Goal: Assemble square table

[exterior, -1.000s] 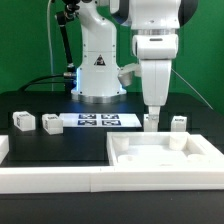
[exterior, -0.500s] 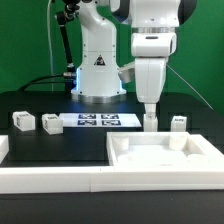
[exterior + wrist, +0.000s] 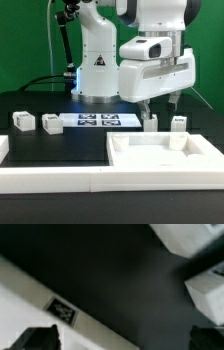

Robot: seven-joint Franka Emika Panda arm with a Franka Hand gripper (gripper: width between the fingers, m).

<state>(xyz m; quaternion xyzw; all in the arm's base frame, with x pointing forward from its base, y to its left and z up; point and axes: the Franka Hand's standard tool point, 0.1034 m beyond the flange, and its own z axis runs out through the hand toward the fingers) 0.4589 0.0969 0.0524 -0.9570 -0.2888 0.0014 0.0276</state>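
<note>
Robotics lab bench: black table (image 3: 60,150), marker board (image 3: 97,121) near the gripper (image 3: 157,108), green curtain (image 3: 25,40) behind it.

The big white table top (image 3: 165,160) lies flat on the black desk (image 3: 60,145), at the exterior view's right. It has a raised rim. In the wrist view the marker board's edge shows a small black-and-white tag (image 3: 63,310). The first leg block (image 3: 151,122) and the second leg block (image 3: 178,123), both small and white, stand just behind the table top. The third leg block (image 3: 21,121) and the fourth leg block (image 3: 50,124) stand side by side, well apart from it, at the exterior view's left.
</note>
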